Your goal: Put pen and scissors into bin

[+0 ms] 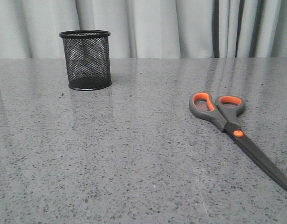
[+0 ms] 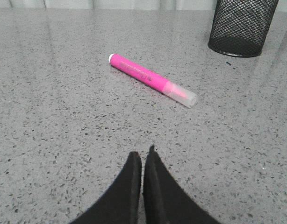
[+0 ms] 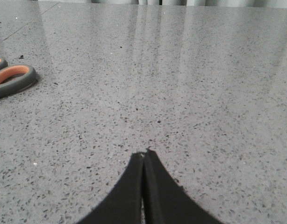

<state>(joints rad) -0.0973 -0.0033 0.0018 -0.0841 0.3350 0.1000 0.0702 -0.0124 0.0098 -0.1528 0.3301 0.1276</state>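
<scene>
The left gripper [image 2: 142, 156] is seen at the bottom centre of the left wrist view, its two black fingers pressed together tip to tip with nothing held between them, raised over bare speckled grey table [image 2: 64, 140]. Beyond its tips, in the middle of that frame, the pen [image 2: 152, 80] is laid flat on the table, slanting from a small white end at upper left to a clear cap at lower right, well apart from the fingers. In the upper right corner of the same frame the lower part of the bin [image 2: 241, 25] is shown standing upright, near the pen's capped end but not touching it. The right gripper [image 3: 144, 156] is seen at the bottom centre of the right wrist view, likewise closed with fingertips meeting and nothing gripped. At the left edge of that frame the orange-lined loops of the scissors [image 3: 12, 79] are cut off by the border. In the front view the scissors [image 1: 234, 133] are laid flat at the right, blades closed and pointing to the lower right, while the bin [image 1: 86, 59] stands in the upper left before a pale curtain [image 1: 181, 28]
</scene>
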